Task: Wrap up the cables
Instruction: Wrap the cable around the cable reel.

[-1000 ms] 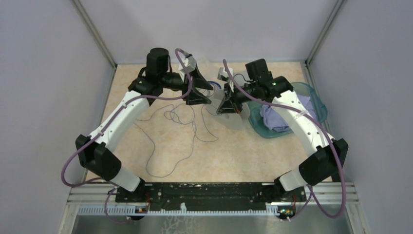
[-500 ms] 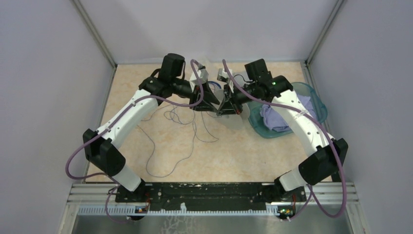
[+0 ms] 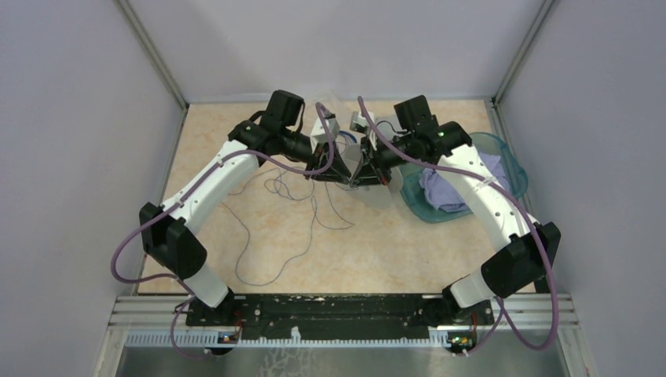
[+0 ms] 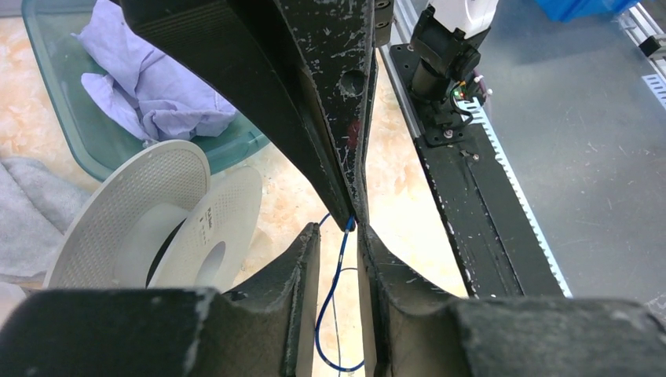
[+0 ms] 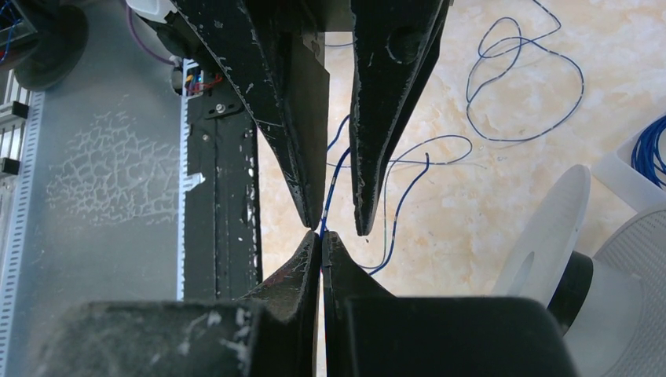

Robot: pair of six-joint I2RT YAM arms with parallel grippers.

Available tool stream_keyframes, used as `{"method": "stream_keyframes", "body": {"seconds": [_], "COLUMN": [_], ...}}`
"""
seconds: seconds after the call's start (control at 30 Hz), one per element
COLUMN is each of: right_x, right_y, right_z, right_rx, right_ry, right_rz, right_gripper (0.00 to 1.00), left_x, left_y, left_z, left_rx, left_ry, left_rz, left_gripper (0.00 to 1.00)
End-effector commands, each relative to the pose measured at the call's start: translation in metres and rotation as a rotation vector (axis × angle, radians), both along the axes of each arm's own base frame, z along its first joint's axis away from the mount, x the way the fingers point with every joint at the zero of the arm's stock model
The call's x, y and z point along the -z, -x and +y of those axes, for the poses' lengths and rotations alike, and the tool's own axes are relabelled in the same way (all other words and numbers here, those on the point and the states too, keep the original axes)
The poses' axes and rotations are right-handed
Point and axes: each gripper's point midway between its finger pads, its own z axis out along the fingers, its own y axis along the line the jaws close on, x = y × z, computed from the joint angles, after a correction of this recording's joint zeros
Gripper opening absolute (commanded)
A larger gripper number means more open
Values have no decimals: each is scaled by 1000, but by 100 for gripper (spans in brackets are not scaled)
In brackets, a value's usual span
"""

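Cable (image 4: pixel 335 269) right at the fingertips, and it's the right gripper (image 5: pixel 320 236) that has it: both fingers pressed flat together, the thin dark wire nipped at the very tips. Opposite, the left gripper (image 4: pixel 338 230) comes in nose to nose, its fingers parted with a clear gap. The wire runs straight through that gap, and I can't tell whether it touches either pad.

From the pinch the cable drops to the tabletop (image 3: pixel 377 251). More of it lies in loose loops left of the middle, trailing toward the near edge.

Now the arms. The left arm (image 3: pixel 212 181) rises from its base at the near edge, bends at the elbow and leans inward. The right arm (image 3: pixel 488 196) mirrors it from the other side. Both wrists are turned to face each other, so the two grippers meet tip to tip above the tabletop, toward the middle of its far edge.

Just beside the meeting point stands a pale spool (image 4: pixel 133 220), tipped on edge. Behind it, toward the right edge, sits a teal tub (image 4: pixel 102 157) with a lilac cloth (image 4: pixel 149 94) crumpled inside.
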Motion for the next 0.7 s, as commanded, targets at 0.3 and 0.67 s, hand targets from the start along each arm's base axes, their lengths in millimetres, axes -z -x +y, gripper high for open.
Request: {"method": "stream_keyframes", "body": {"seconds": [0.3,0.67], "right_x": [-11,-14], "right_y": [-7,-43], "right_z": [7,-13], "right_rx": [-15,209], "right_ry": [-27,-26], "right_rz": [-57,-90], "right_gripper": [0,23], "left_x": [-10,-24], "left_y": [4,-6], "left_z": [-3,9], "left_rx": [37,-50], "left_ry": [28,54], "left_rz": [-21,21], "left_gripper": [14,0]}}
